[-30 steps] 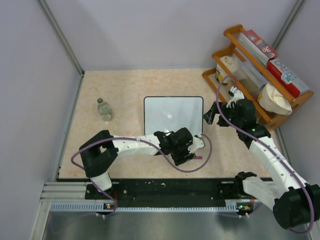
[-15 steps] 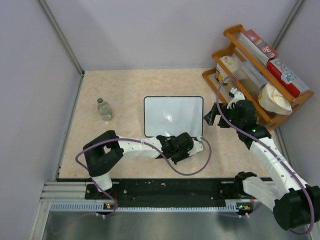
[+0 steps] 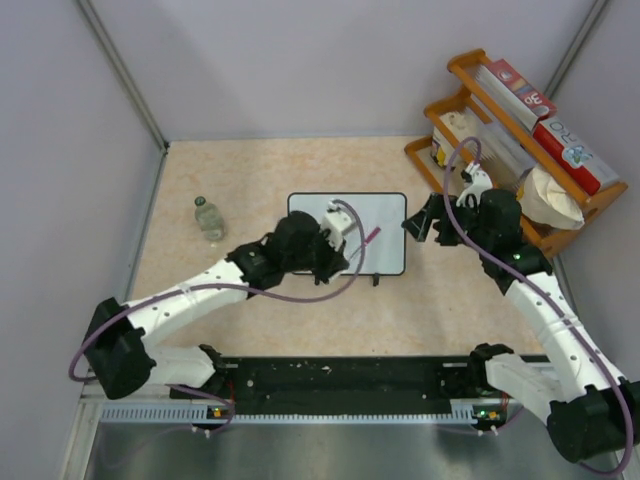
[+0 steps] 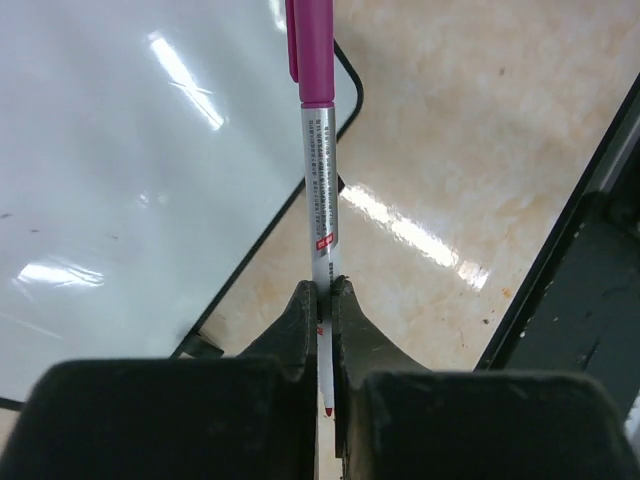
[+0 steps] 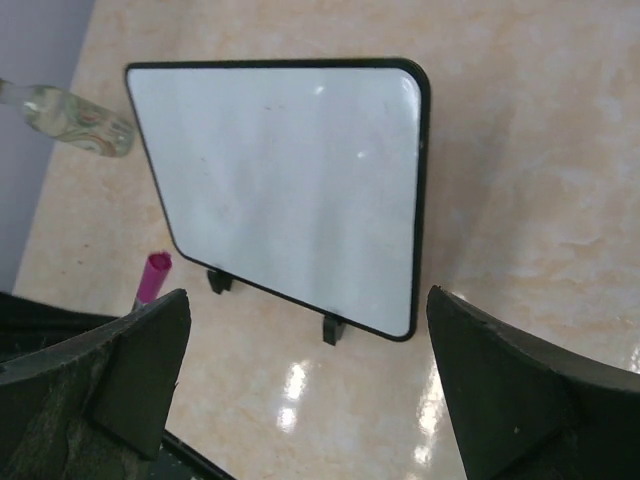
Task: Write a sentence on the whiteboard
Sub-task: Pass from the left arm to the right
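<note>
Clearly we are at the very start of the writing step: marker in hand, nothing written. Our left pincer [image 4: 320, 295] is clamped shut on the grey barrel of a marker [image 4: 318, 180], gripping it toward its tail. The magenta cap [image 4: 312, 45] sits on the far end, held up over the whiteboard [image 4: 120, 180]. The whiteboard rests in the middle of the desk [image 3: 250, 170] with its two small black feet toward us. How steeply it leans we cannot tell. Its glossy face shows only glare and a few faint specks, and no stroke of the sentence is on it yet.

Our right pincer [image 5: 305, 310] stands wide open and holds nothing, hovering just off the board's right side and facing across it. A small clear bottle [image 3: 209, 218] stands well apart to the left.

We judge that the cap has to come off before any ink can reach the board. The open right pincer looks well placed to close on the cap and pull along the barrel while the left keeps its grip. After that, the tip must be brought down to the upper left of the board at a light, steady angle. Too hard a press could push the board along the desk.
</note>
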Tool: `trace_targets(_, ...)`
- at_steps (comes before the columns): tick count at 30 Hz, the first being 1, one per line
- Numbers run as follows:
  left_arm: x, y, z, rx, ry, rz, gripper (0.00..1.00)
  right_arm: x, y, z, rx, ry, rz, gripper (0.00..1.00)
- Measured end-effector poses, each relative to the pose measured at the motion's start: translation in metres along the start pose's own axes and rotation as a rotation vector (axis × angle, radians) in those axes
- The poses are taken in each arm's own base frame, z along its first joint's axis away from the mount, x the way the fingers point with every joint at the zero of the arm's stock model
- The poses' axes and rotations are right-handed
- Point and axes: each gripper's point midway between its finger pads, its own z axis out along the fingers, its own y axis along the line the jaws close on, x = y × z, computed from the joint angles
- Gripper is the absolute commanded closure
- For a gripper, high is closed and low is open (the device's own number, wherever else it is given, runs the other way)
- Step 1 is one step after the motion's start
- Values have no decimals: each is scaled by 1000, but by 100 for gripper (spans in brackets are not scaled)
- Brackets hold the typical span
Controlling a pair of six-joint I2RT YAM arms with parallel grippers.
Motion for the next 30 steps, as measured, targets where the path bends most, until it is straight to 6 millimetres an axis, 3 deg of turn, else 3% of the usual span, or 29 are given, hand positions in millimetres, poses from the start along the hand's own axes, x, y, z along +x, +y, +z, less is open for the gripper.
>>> trace_targets(4,-34,28,-36,14,-134,-149,100,-22,37,-7,-122,-47,2,1)
trace_targets(7,-49,41,-57,50,-203,-258,100,-25,77,-10,-254,-55,-18,4)
trace_targets(9,-63,44,-72,100,-271,-316,100,-22,109,-14,-365,-48,-27,9)
trace_targets(13,-87,35,-98,218,-380,-374,100,-20,154,-14,-539,-35,-18,29)
trace_targets(15,-97,26,-108,278,-410,-379,100,-19,171,-10,-610,-22,1,30)
trace_targets(20,-107,8,-119,393,-439,-374,100,-6,202,-1,-717,43,28,42)
trace_targets(24,-104,-1,-121,448,-430,-381,100,-7,222,-6,-790,49,28,52)
trace_targets(27,-101,-3,-120,466,-420,-390,100,-12,229,-11,-826,33,28,65)
trace_targets(30,-99,-5,-121,478,-415,-392,100,-15,233,-15,-849,27,30,99)
